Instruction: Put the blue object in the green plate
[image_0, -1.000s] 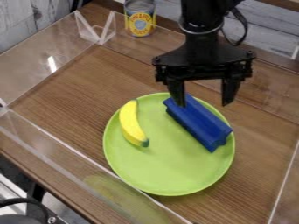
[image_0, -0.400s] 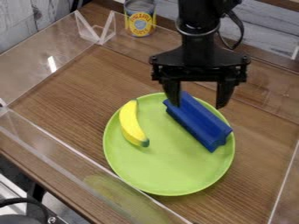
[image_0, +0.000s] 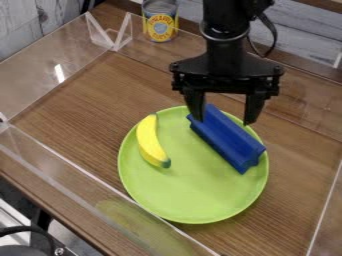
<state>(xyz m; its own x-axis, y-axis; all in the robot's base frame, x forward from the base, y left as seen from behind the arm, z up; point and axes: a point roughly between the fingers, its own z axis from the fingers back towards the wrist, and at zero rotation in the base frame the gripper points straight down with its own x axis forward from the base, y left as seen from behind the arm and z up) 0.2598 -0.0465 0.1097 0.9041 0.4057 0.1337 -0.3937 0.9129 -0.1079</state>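
Wooden table is filling the frame, brown grain running diagonally, with clear plastic walls standing around it on the left and near sides. A light wall is showing behind at the top right.

Black robot arm is coming down from the top centre, pointing straight down. The tool is hanging with its two black fingers spread wide apart, gripping nothing. The fingers are straddling the upper end of the blue object; whether they are touching it cannot be told.

Green plate is sitting on the table in the lower middle, round, flat, lime coloured, its near edge lying close to the front plastic wall.

Blue object is lying inside the green plate, on the right half, long axis running from upper left to lower right, its lower end sitting near the plate's right rim. Ridged top is facing up.

Yellow banana is also lying on the plate, on the left half, curved, running roughly top to bottom, dark tip at its lower end. It is lying apart from the blue object, a strip of bare plate showing between them.

A small can with a yellow label is standing at the far edge of the table, top centre, next to a clear plastic stand.
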